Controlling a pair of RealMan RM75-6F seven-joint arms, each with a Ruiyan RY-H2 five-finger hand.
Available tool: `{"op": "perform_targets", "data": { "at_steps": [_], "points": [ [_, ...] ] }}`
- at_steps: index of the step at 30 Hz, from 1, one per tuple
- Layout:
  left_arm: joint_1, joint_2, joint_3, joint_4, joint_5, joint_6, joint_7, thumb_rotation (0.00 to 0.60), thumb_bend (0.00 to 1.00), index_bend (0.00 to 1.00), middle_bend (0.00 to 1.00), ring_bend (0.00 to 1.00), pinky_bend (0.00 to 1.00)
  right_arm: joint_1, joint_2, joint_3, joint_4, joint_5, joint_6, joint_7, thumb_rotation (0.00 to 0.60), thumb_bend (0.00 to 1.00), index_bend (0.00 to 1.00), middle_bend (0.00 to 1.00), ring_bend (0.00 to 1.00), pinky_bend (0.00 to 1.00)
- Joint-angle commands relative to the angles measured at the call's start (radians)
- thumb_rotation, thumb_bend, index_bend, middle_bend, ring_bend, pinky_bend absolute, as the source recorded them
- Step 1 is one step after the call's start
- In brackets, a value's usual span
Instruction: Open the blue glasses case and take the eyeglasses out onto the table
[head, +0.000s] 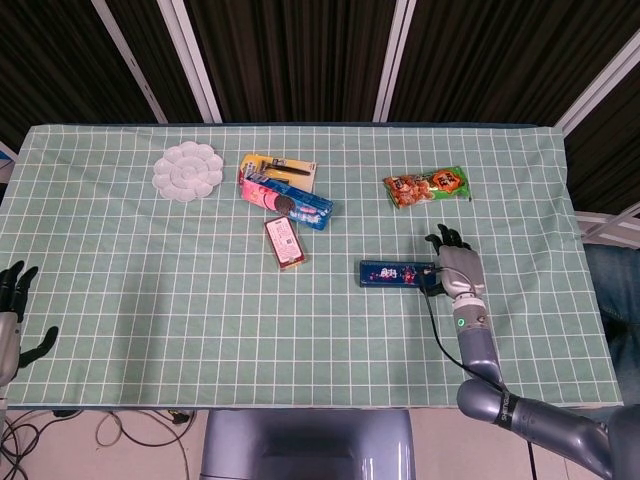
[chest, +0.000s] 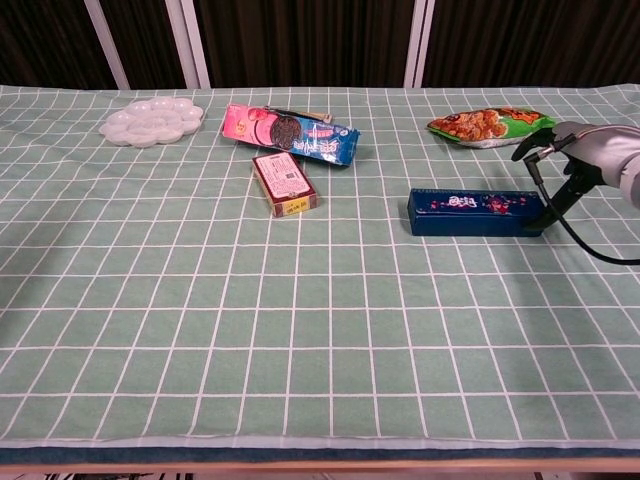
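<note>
Blue glasses case, closed, flat on the green checked cloth, right of centre in both views, long axis running left to right across the frame. Right hand at its right-hand end, dark fingertips reaching down to that end and apparently touching it; not clear whether pinching the end or only pressing against it, so grasp cannot be told. Left hand far off at the lower left edge of the head view, fingers spread, holding nothing, well apart from the case. Right hand by far the nearer, beside the case's right end, pointing across its long axis and almost still. Lid seam not discernible at this size, so which long side lifts stays unknown. Likely step in hand: getting a purchase on the case before prising the lid. Snack bag above the case, biscuit pack, small red box and white palette dish toward the upper left, all apart from the case
</note>
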Motion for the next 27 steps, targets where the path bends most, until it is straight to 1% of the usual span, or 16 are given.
{"op": "perform_targets", "data": {
  "at_steps": [1,5,9,12,15,18,19,22,24,27],
  "points": [
    [0.0,0.0,0.0,0.0,0.0,0.0,0.0,0.6,0.27,0.05,0.0,0.0,0.0,0.0,0.001,0.0,-0.001,-0.001,0.001,-0.001,0.6,0.15,0.22,0.06,0.05,0.21],
    [0.0,0.001,0.0,-0.001,-0.002,-0.001,0.001,0.6,0.27,0.05,0.0,0.0,0.0,-0.006,0.017,-0.002,-0.028,-0.002,0.008,-0.008,0.6,0.15,0.22,0.06,0.05,0.21],
    [0.0,0.002,0.0,-0.003,-0.003,-0.003,0.002,0.6,0.27,0.05,0.0,0.0,0.0,-0.014,0.051,-0.01,-0.09,0.002,0.012,-0.026,0.6,0.15,0.22,0.06,0.05,0.21],
    [-0.001,0.002,-0.001,-0.004,-0.005,-0.005,0.002,0.6,0.27,0.05,0.0,0.0,0.0,-0.021,0.074,-0.018,-0.142,-0.016,0.026,-0.033,0.6,0.15,0.22,0.09,0.05,0.21],
    [-0.002,0.004,-0.001,-0.006,-0.01,-0.01,0.002,0.6,0.27,0.05,0.0,0.0,0.0,-0.018,0.092,-0.024,-0.193,-0.036,0.042,-0.052,0.6,0.2,0.24,0.14,0.06,0.21],
    [-0.003,0.006,-0.003,-0.009,-0.018,-0.015,0.003,0.6,0.27,0.06,0.0,0.0,0.0,-0.004,0.104,-0.021,-0.225,-0.018,0.04,-0.09,0.6,0.23,0.26,0.15,0.06,0.21],
    [-0.003,0.006,-0.003,-0.01,-0.021,-0.016,0.003,0.6,0.27,0.06,0.0,0.0,0.0,0.005,0.109,-0.018,-0.236,-0.001,0.034,-0.106,0.6,0.24,0.26,0.15,0.06,0.21],
    [-0.002,0.009,-0.003,-0.012,-0.019,-0.013,0.001,0.6,0.27,0.06,0.0,0.0,0.0,0.053,0.135,0.001,-0.272,0.102,0.001,-0.188,0.6,0.25,0.27,0.14,0.06,0.21],
    [-0.002,0.01,-0.003,-0.012,-0.018,-0.014,-0.002,0.6,0.27,0.06,0.0,0.0,0.0,0.088,0.144,0.01,-0.284,0.158,0.008,-0.251,0.6,0.25,0.28,0.15,0.06,0.21],
    [-0.004,0.011,-0.002,-0.012,-0.019,-0.019,-0.004,0.6,0.27,0.06,0.0,0.0,0.0,0.125,0.146,0.019,-0.293,0.22,0.02,-0.309,0.6,0.25,0.29,0.17,0.06,0.21]
  ]
}}
